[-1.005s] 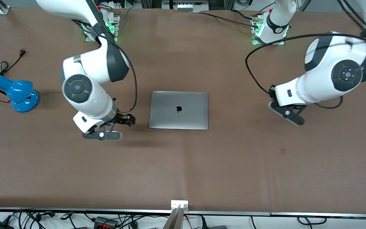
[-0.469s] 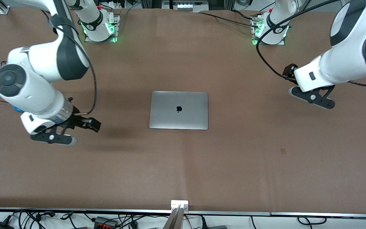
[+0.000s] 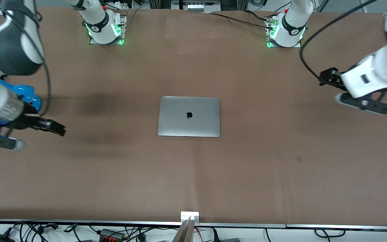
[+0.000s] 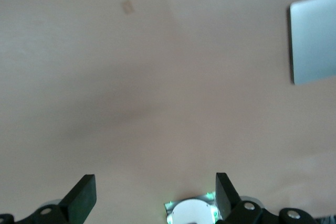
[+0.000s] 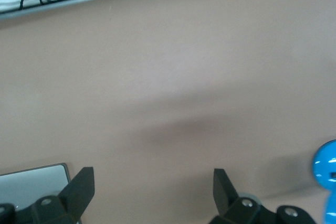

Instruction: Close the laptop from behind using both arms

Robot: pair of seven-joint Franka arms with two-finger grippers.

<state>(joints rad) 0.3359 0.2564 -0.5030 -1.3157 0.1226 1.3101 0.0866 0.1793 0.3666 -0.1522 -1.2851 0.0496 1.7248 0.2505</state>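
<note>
The laptop (image 3: 189, 116) lies closed, lid flat on the table (image 3: 193, 174).
I see both grippers, left (image 4: 155, 195) and right (image 5: 152, 190), up over bare table, fingers apart.

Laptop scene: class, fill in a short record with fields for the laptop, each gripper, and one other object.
laptop: shut, lid up, flat mid-table
left gripper: open, empty, over bare table toward the left arm's end
right gripper: open, empty, over table toward the right arm's end, beside the lamp
lamp: blue, partly hidden by the right arm
</note>
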